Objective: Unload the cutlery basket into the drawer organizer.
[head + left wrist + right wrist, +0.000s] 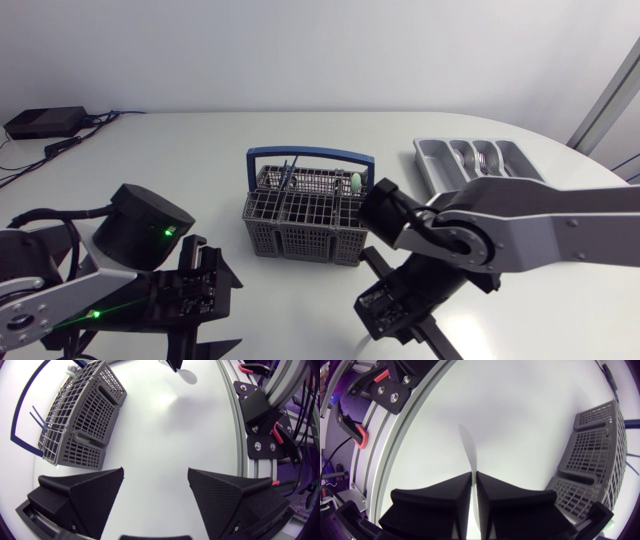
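From above, the cutlery basket [305,215] stands mid-tabletop [200,150], with the drawer organizer [475,160] well apart from it at the far right; the left wrist shows the left tool [156,474] spread, the basket ahead of it. The right wrist shows the right tool [473,477] pinching a thin pale utensil [467,445].

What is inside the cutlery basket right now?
In the cutlery basket, a thin blue utensil and a pale green handle stick up. The right arm covers its right end, and the mesh walls hide anything lying lower.
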`<control>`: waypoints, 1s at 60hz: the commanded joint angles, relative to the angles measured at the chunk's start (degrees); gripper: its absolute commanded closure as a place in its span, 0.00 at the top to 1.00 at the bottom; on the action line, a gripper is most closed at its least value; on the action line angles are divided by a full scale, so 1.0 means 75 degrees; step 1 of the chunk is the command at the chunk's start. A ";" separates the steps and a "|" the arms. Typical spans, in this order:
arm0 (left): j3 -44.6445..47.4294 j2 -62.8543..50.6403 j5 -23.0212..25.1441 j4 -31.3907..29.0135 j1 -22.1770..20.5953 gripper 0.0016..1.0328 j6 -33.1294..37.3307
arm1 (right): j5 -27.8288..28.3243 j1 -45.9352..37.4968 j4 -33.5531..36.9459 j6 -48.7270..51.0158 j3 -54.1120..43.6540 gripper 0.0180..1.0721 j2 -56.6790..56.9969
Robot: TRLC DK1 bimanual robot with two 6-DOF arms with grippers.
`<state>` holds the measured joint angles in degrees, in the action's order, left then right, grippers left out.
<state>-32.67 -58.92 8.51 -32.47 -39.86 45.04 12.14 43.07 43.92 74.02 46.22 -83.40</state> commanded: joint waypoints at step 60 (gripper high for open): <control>-0.0414 0.0086 0.0037 0.0146 0.0076 0.85 -0.0567 | 0.0291 -0.8672 0.1515 0.4744 0.2416 0.11 -0.1443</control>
<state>-34.24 -58.87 8.51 -31.42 -39.44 41.76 13.87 -19.55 54.00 106.41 61.19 -89.62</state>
